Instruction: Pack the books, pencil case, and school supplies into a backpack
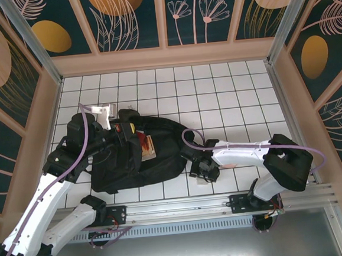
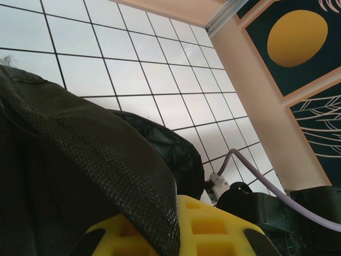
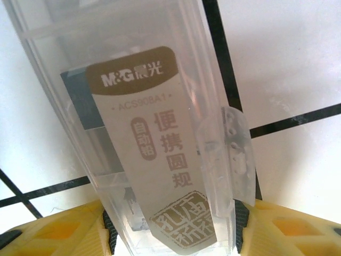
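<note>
Toward the table's left edge we find the left gripper (image 1: 124,130) clenched on the mesh lip of the backpack (image 1: 161,158), which we judge holds the mouth open over the books (image 1: 149,146) lying inside. Right of the backpack, by the near edge, the right gripper (image 3: 173,229) straddles the clear packet (image 3: 149,133) on the tiles, ready to lift it. Whether it grips, we cannot tell.

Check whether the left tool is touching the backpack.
Touching. In the left wrist view, black mesh fabric of the backpack lies on and dips between the yellow fingers of the left tool.
</note>
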Controlling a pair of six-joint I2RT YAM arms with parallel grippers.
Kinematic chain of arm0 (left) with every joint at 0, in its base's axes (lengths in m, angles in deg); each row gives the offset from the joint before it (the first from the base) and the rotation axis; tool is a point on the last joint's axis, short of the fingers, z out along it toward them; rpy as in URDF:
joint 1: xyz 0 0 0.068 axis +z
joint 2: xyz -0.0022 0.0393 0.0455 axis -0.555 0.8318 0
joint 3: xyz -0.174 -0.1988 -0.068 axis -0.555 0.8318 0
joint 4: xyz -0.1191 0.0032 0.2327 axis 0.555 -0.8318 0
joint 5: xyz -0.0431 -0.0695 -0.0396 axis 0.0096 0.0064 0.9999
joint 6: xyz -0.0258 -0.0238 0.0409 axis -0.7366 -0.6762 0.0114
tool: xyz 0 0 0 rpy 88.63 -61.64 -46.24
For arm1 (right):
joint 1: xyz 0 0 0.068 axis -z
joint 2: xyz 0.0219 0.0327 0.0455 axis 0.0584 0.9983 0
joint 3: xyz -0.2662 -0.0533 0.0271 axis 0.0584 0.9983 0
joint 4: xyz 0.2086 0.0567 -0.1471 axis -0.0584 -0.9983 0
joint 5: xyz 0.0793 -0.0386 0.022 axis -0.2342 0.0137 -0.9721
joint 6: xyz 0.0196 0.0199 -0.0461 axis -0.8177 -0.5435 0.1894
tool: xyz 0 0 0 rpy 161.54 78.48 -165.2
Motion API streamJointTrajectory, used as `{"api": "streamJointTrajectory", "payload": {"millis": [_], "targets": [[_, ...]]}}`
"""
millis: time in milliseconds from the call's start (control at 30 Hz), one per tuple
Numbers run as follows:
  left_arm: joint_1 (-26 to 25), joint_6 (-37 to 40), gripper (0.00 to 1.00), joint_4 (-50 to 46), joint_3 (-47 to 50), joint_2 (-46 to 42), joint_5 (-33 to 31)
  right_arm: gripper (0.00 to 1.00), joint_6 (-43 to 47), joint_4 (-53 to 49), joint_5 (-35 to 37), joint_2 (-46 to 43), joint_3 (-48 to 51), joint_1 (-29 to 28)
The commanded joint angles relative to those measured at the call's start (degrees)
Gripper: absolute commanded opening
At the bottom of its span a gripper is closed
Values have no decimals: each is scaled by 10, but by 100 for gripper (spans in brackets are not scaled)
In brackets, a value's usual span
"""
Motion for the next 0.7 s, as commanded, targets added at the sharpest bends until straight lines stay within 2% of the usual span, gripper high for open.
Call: {"api": "streamJointTrajectory", "payload": {"millis": [0,500,667], "targets": [[0,-6,0,59,0,-8,13,58,-8,33,21,-10,0,-4],[0,1,0,48,-13,4,21,51,-40,-43,109,-112,-39,-14],[0,9,0,37,-25,13,24,46,-23,-110,160,-147,-99,-13]]}}
